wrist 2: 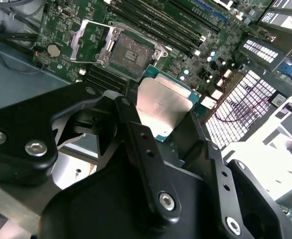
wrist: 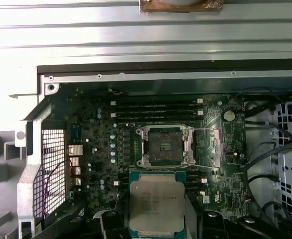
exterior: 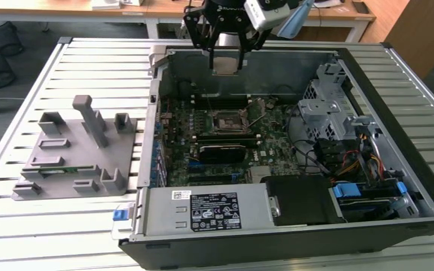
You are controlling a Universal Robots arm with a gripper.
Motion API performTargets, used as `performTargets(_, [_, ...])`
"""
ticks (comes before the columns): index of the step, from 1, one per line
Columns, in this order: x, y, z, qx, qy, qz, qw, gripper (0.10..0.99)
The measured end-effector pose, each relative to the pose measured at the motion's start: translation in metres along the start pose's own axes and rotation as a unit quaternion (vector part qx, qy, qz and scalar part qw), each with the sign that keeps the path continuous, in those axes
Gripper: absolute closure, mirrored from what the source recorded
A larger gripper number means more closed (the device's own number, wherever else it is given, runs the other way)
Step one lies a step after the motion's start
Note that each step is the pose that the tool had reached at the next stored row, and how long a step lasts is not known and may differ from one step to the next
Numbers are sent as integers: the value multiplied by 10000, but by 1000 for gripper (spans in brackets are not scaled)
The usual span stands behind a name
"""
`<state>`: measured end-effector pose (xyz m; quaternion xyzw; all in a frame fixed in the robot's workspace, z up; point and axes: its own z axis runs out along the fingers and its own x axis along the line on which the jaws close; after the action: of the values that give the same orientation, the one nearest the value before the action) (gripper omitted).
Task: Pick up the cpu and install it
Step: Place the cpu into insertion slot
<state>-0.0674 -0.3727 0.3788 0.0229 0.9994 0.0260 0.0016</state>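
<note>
My pincer (exterior: 225, 59) grips the cpu (wrist: 157, 204) by its edges, held level. The open motherboard socket (wrist: 165, 145) lies lower, offset toward the computer case's (exterior: 277, 254) middle.

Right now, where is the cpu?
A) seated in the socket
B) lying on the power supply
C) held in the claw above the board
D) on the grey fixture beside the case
C: the cpu is gripped in the claw, up off the board, and the socket is open and empty.
</note>
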Motion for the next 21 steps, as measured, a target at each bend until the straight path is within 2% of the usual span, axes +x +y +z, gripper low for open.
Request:
performTargets(6, [-1,2,7,1,-14,268,9996,549])
performTargets(10, [0,2,16,2,-31,591,9982,549])
performTargets(15, [0,2,30,2,-51,986,9951,549])
performTargets(21, [0,3,44,2,-75,1426,9897,549])
